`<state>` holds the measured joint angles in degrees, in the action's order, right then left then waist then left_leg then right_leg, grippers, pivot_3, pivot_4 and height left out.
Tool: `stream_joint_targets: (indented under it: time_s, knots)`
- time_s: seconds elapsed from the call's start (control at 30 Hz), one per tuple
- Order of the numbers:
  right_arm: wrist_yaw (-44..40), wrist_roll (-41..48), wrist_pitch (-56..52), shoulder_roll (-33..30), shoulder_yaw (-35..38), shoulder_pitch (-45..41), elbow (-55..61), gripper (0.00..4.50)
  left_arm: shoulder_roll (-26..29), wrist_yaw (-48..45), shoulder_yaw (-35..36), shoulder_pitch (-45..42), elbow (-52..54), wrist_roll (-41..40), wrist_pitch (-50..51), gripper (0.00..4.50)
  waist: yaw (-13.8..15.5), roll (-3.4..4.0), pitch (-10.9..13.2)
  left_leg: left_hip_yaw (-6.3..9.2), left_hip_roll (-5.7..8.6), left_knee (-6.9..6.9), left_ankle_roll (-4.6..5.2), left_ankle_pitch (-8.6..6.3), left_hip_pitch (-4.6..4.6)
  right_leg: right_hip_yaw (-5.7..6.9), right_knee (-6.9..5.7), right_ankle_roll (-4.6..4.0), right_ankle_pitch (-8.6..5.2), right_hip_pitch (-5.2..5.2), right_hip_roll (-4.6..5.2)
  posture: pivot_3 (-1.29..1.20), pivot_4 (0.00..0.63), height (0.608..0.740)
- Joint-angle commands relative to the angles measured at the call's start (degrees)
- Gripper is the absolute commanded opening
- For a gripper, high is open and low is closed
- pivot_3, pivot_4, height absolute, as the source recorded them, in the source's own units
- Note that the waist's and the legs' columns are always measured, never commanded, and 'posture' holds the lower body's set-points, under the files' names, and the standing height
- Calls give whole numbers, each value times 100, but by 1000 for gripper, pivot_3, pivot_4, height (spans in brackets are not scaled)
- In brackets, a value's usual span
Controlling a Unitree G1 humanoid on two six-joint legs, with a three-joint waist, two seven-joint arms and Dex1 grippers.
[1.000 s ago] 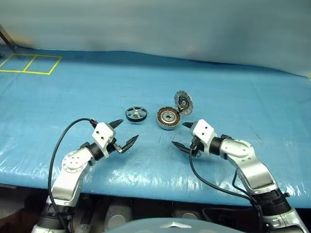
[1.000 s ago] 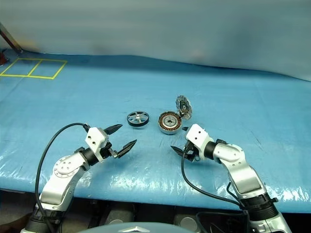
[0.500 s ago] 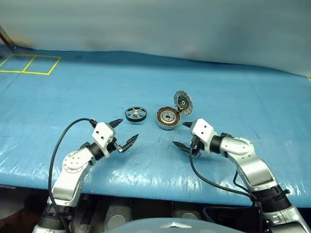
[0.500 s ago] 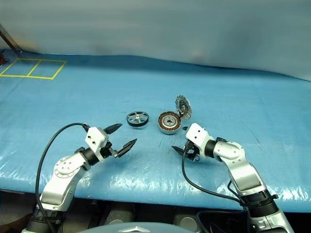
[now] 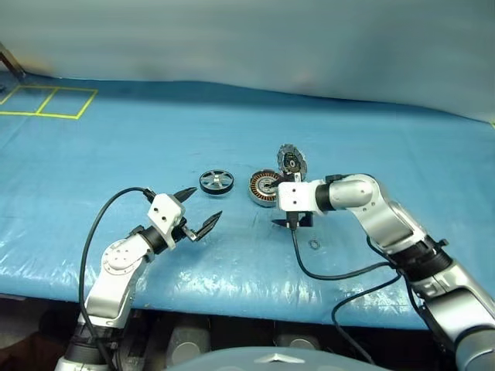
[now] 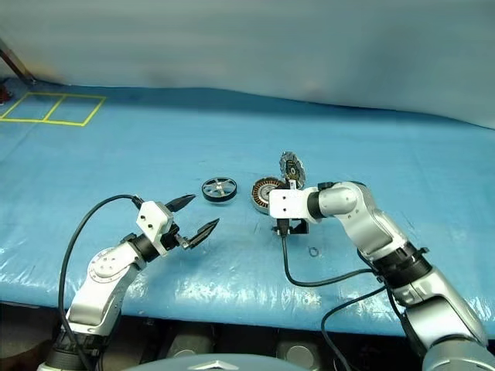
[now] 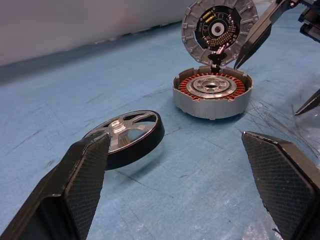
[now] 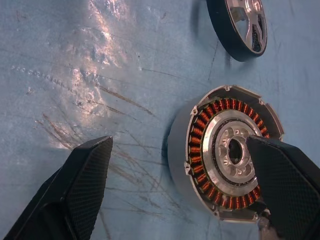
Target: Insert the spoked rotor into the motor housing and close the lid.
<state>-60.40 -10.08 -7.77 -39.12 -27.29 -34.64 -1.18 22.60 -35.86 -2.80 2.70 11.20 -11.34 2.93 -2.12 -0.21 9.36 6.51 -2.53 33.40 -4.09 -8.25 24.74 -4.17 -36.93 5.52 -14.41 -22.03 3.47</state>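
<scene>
Right gripper swung over motor housing — jaws spread.

A blue-covered table carries the rotor, with the housing just right of it, lid raised.

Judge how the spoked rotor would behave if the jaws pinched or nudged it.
The spoked rotor looks like rigid metal, so it likely won't flex. Its smooth dark rim may slip between jaws. Lying flat on the blue table cover, it should slide, yet could roll if tipped on edge.
</scene>
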Motion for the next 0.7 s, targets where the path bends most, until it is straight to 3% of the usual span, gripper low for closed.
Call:
stream_joint_targets:
  time_s: [0.03,0.7]
  knots:
    - [-193,-180,366,80,-90,-293,-394,4500,-52,109,54,117,154,11,-138,4475,3,0,0,0,0,-2,0,0,0,0,0,0,0,0,0,0,150,740]
    - [-338,-570,1062,585,-72,-930,-1688,4500,-64,295,56,360,292,33,-189,4475,-10,2,1,0,0,-3,-2,1,-4,1,-5,-1,0,-1,-1,0,150,740]
